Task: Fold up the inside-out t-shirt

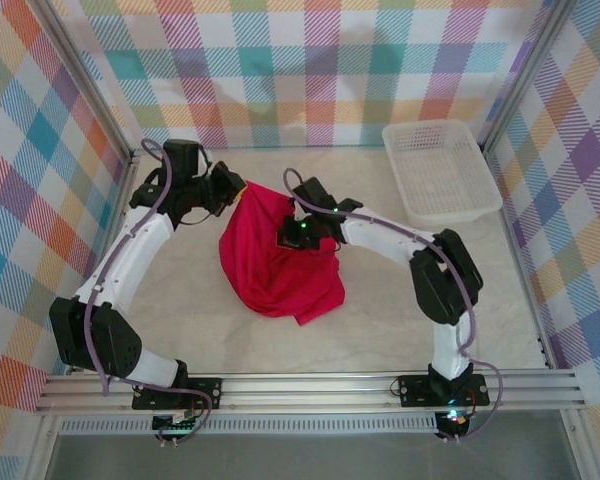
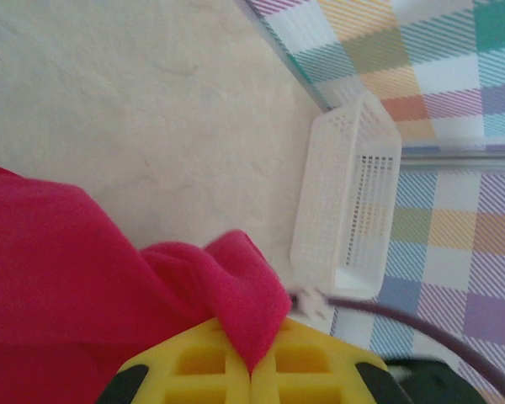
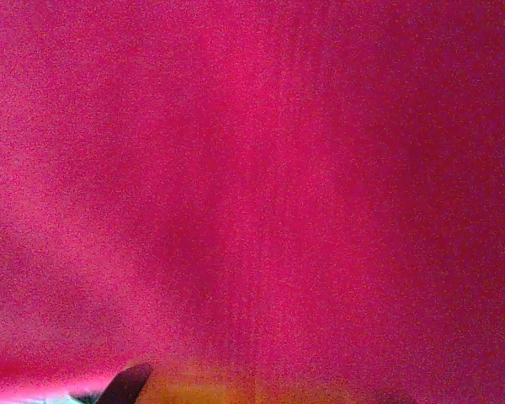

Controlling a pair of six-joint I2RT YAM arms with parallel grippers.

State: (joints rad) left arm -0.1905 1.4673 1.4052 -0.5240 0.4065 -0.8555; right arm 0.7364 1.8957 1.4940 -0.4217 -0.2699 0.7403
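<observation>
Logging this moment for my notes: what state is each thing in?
t-shirt: bunched, not folded, one edge pinched up.
basket: upright, empty.
left gripper: shut on the t-shirt's edge.
right gripper: shut, pressed against the t-shirt; grip unclear.

— What sort of place is this?
— A robot lab cell. The left arm [image 1: 130,260] and right arm [image 1: 400,240] are bolted to an aluminium rail [image 1: 310,385] at 6 o'clock.
— Anything else?
— A metal frame [image 1: 83,75] hung with plaid panels [image 1: 310,60] walls the counter [image 1: 400,330]. A mesh basket [image 1: 440,170] sits at 2 o'clock.
</observation>
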